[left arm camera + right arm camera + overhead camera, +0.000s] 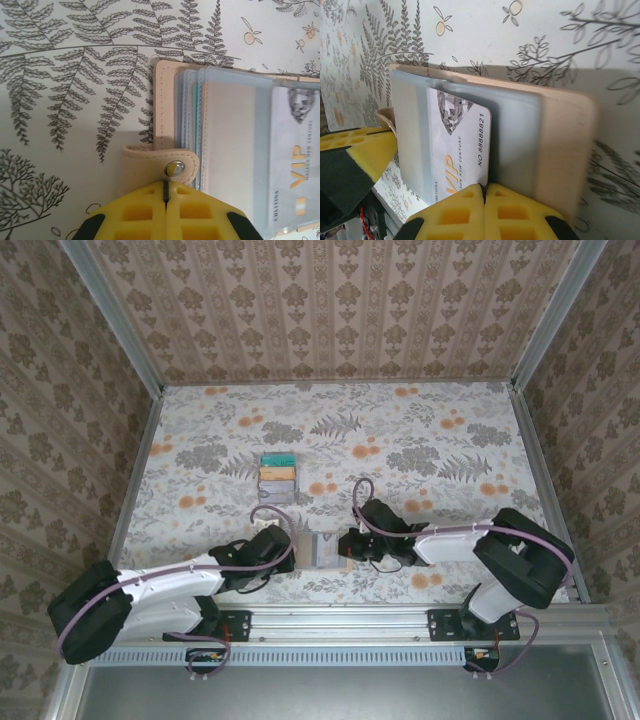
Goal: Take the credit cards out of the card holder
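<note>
Right hand (484, 191) pinches the near edge of the grey-lilac card (457, 145), which lies lengthwise 12-to-6 o'clock in the card holder (562, 145) on the desk (570, 30), whose snap tab (175, 167) the closed left hand (165, 194) pins at 9 o'clock.

An open tan holder (565, 150) lies on the fern-and-orange patterned counter (520, 35), with a pale card (460, 145) marked "VIP" partly out of its clear grey-blue sleeve. The right end effector (484, 192), yellow pads pressed together, pinches the card's near edge. At far left, a yellow pad of the left end effector (375, 145) sits against the holder's strap (385, 117).
</note>
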